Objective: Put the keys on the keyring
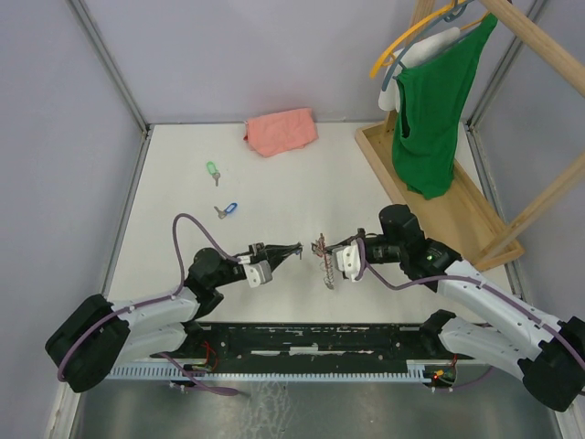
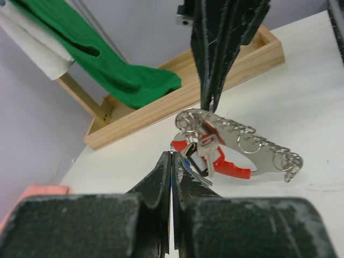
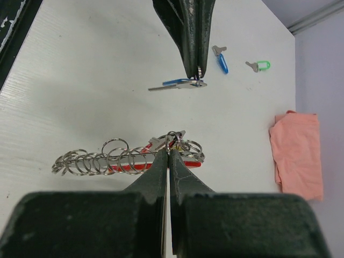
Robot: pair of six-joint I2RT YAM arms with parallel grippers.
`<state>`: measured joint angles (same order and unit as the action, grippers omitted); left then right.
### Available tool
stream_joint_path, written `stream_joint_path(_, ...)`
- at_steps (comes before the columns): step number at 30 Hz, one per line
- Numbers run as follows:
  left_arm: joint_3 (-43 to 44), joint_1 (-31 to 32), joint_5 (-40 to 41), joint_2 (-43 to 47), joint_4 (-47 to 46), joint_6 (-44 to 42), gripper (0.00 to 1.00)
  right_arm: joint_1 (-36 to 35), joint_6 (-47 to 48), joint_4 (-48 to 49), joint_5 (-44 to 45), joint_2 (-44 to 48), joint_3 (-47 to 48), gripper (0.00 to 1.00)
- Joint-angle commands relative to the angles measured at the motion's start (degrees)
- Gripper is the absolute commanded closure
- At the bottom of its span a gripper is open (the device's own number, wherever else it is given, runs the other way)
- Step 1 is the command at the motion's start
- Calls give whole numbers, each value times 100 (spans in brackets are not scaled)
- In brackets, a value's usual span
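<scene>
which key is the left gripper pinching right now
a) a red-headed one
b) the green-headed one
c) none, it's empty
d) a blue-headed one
D: in the right wrist view the left gripper is shut on a blue-headed key, while the green-headed key lies loose farther off, next to a second blue key.

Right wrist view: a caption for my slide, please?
Right pincer grips the keyring while left pincer holds a blue key.
</scene>
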<state>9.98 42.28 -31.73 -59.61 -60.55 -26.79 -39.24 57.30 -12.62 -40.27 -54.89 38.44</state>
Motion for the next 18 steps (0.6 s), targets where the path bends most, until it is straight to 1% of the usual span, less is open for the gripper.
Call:
stream_joint_path(1,111,221,-282,-34,-353,-602,97,22,17,122,38,14,279,99)
stream_joint_path(6,189,449,-228,-108,-325,-807,97,-15,-104,109,241,48,287,99)
stream_joint_path(9,289,563,-191,-320,-254,-921,97,-79,-166,94,373,45,296,99)
stream_joint_path(18,425,801,-43,-674,-362,-1137,97,-331,77,-132,776,-12,353,99)
